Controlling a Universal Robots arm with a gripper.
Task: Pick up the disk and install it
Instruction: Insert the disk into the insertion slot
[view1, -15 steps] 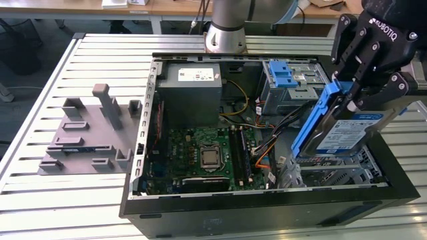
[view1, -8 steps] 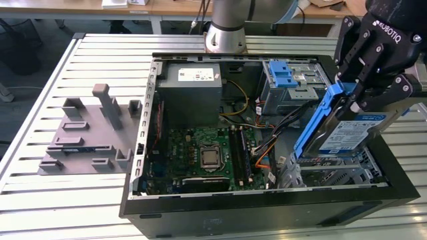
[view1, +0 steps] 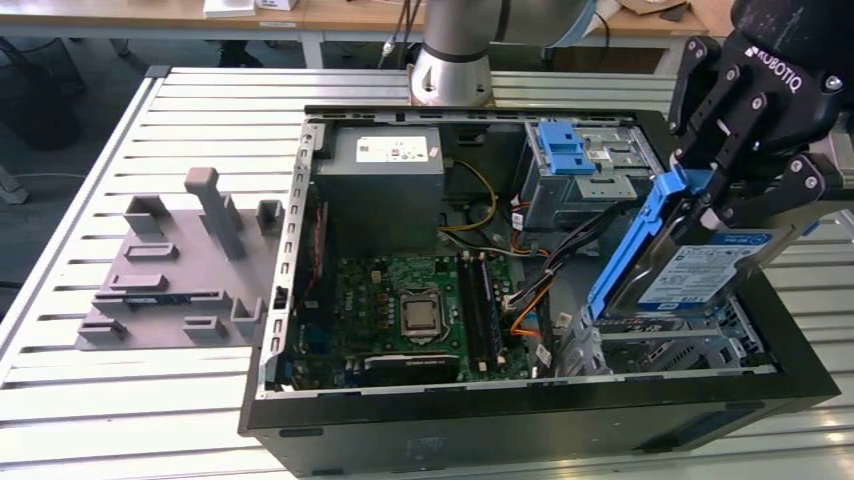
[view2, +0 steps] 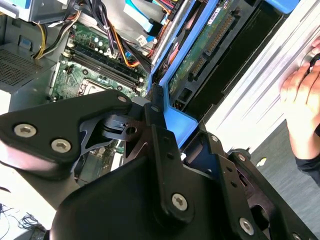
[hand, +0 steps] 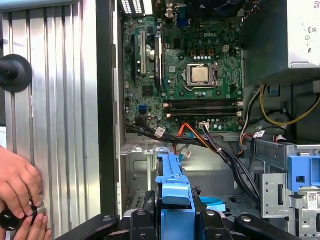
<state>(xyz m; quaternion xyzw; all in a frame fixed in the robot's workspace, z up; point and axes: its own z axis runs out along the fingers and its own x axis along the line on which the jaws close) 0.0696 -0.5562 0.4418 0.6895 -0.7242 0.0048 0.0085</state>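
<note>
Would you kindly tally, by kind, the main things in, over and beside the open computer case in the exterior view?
Disk: 1
Claw: 1, shut on the disk
Power supply: 1
Motherboard: 1
Drive cage: 1
Grey fixture: 1
Total: 6

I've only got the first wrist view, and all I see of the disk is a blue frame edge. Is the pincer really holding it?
Observer: Yes, in the exterior view the pincer is shut on the disk, gripping its blue frame at the upper end.
Operator: How is it tilted?
Observer: Steeply, its lower end down by the silver drive bay on the exterior view's right.
Operator: Which face shows?
Observer: Its blue-and-white label faces the exterior camera.
</note>
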